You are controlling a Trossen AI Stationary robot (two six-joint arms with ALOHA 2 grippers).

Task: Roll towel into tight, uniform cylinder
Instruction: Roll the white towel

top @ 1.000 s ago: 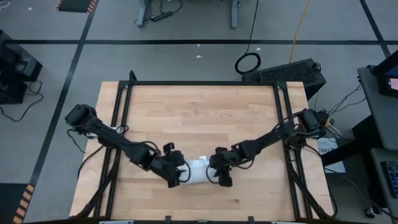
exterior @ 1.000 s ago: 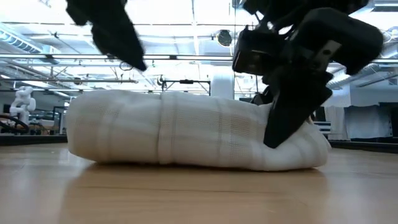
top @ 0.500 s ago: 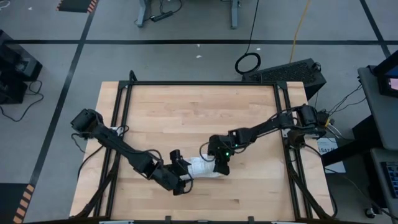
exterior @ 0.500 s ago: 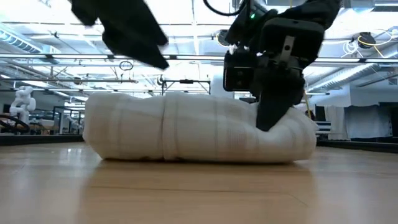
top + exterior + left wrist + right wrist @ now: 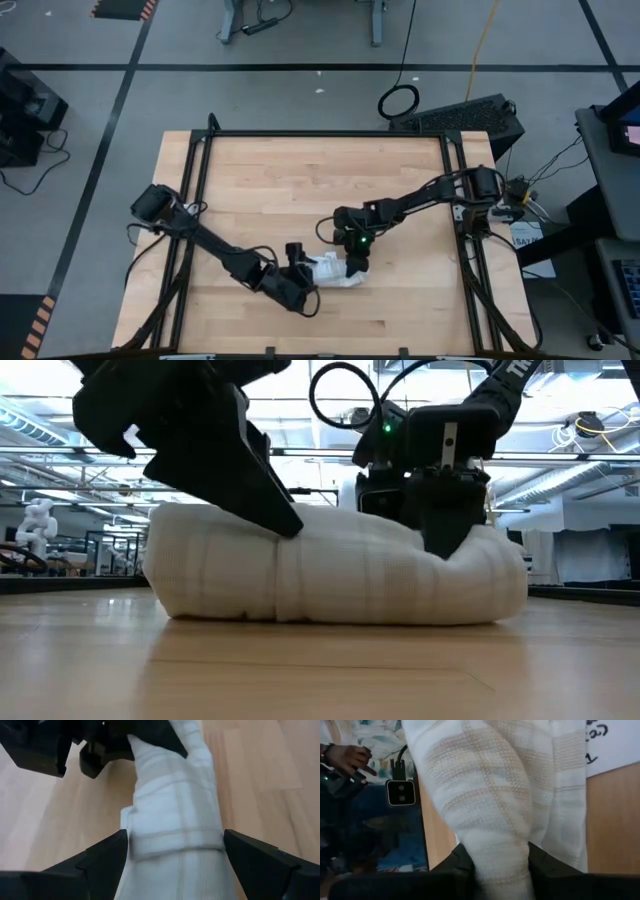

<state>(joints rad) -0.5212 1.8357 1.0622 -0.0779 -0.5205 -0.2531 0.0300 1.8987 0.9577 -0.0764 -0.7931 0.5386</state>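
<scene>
The towel point(image 5: 335, 272) lies rolled into a thick white cylinder on the desk point(image 5: 300, 180), toward the near edge and a little right of the middle between the left and right edges. In the low view the roll point(image 5: 340, 578) rests flat on the wood with its long side across the picture; faint beige stripes cross the cloth, one end looks rounded and full, and the top dips where a gripper presses it.

The left gripper point(image 5: 305, 290) sits at the roll's left end, nearer the desk's near edge. Its fingers point(image 5: 102, 857) stand wide, one on each side of the roll, which runs between them in the left wrist view; whether the pads touch the cloth cannot be told.

The right gripper point(image 5: 355, 262) comes down on the roll's right end from the far side. Its jaws are narrow and pinch a fold of the towel, which bulges up between the dark fingers point(image 5: 462, 862) in the right wrist view. In the low view this gripper point(image 5: 440, 530) bites into the top of the roll, with a green light showing on the arm above it.

Around the desk runs a black frame point(image 5: 200, 150), and the floor beyond is grey with dark lines.
</scene>
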